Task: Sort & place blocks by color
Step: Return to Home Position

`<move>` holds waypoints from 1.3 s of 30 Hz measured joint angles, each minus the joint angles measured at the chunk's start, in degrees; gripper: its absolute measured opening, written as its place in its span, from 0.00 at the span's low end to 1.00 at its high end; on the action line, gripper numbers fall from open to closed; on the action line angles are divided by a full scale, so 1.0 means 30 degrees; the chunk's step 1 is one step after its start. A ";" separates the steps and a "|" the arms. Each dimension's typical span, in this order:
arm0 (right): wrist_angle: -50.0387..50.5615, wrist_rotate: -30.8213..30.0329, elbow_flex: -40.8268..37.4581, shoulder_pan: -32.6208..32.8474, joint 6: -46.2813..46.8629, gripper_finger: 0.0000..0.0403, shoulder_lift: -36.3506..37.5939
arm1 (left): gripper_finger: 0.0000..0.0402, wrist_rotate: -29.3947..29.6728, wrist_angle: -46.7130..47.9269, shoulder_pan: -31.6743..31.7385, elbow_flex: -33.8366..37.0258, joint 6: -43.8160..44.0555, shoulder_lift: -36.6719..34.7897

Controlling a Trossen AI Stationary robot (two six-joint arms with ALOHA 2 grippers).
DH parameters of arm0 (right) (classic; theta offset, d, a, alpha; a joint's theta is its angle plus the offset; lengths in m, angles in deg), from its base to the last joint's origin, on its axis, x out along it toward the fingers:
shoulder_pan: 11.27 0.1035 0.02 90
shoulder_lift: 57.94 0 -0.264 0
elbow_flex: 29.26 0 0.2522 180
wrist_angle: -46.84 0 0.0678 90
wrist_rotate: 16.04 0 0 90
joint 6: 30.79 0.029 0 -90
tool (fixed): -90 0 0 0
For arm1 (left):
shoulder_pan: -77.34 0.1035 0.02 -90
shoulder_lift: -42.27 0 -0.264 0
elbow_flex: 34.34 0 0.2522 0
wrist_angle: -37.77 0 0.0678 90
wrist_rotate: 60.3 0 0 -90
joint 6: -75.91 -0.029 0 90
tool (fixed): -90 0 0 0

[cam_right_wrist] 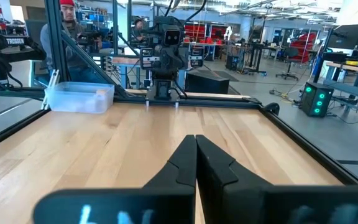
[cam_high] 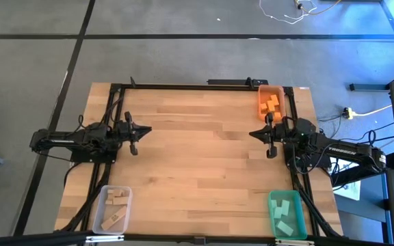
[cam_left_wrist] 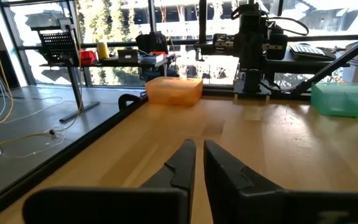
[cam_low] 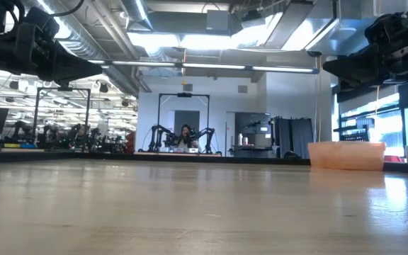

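The blocks lie inside three bins: orange blocks (cam_high: pixel 271 104) in the orange bin (cam_high: pixel 261 93) at the far right corner, teal-green blocks (cam_high: pixel 284 216) in the green bin (cam_high: pixel 273 205) at the near right, pale wood blocks (cam_high: pixel 117 201) in the clear bin (cam_high: pixel 106 217) at the near left. My left gripper (cam_high: pixel 136 140) hovers over the table's left side, its fingers nearly closed with a narrow gap (cam_left_wrist: pixel 199 147), holding nothing. My right gripper (cam_high: pixel 269 143) hovers at the right side, beside the orange bin, fingers shut (cam_right_wrist: pixel 195 139) on nothing.
A black frame (cam_high: pixel 183 85) runs along the table's far, left and right edges. The wood tabletop (cam_high: pixel 197 157) lies bare between the arms. In the right wrist view a person (cam_right_wrist: pixel 70 25) stands beyond the table behind the clear bin (cam_right_wrist: pixel 79 98).
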 joint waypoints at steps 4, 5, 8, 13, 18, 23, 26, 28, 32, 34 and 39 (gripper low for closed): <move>0.0000 -0.0002 0.0000 0.0000 -0.0009 0.00 0.0000 | 0.04 0.0007 0.0007 0.0000 0.0000 0.0003 0.0000; 0.0000 -0.0001 0.0000 0.0000 -0.0013 0.00 0.0000 | 0.04 0.0007 0.0007 0.0000 0.0000 0.0000 0.0000; 0.0000 -0.0002 0.0000 -0.0002 0.0022 0.00 0.0000 | 0.03 0.0007 0.0007 0.0000 0.0000 0.0007 0.0000; 0.0004 -0.0007 0.0000 -0.0004 0.0026 0.00 0.0000 | 0.01 0.0007 0.0007 0.0000 0.0000 0.0007 0.0000; 0.0000 -0.0007 0.0000 -0.0007 0.0029 0.00 0.0000 | 0.01 0.0008 0.0015 0.0000 0.0000 0.0007 0.0000; 0.0005 -0.0007 0.0000 0.0000 0.0007 0.00 0.0000 | 0.04 0.0015 0.0015 0.0000 0.0000 0.0004 0.0000; 0.0005 -0.0007 0.0000 -0.0003 0.0020 0.00 0.0000 | 0.05 0.0015 0.0015 0.0000 0.0000 0.0007 0.0000; 0.0007 -0.0007 0.0000 -0.0007 0.0007 0.00 0.0000 | 0.06 0.0015 0.0015 0.0000 0.0000 0.0001 0.0000; 0.0004 -0.0007 0.0000 0.0000 0.0018 0.00 0.0000 | 0.07 0.0015 0.0015 -0.0001 0.0000 0.0007 0.0000; 0.0007 -0.0012 0.0000 0.0000 0.0001 0.00 0.0000 | 0.07 0.0015 0.0015 -0.0007 0.0000 0.0000 0.0000; 0.0007 -0.0009 0.0000 0.0000 0.0009 0.00 0.0000 | 0.05 0.0015 0.0015 -0.0007 0.0000 0.0002 0.0000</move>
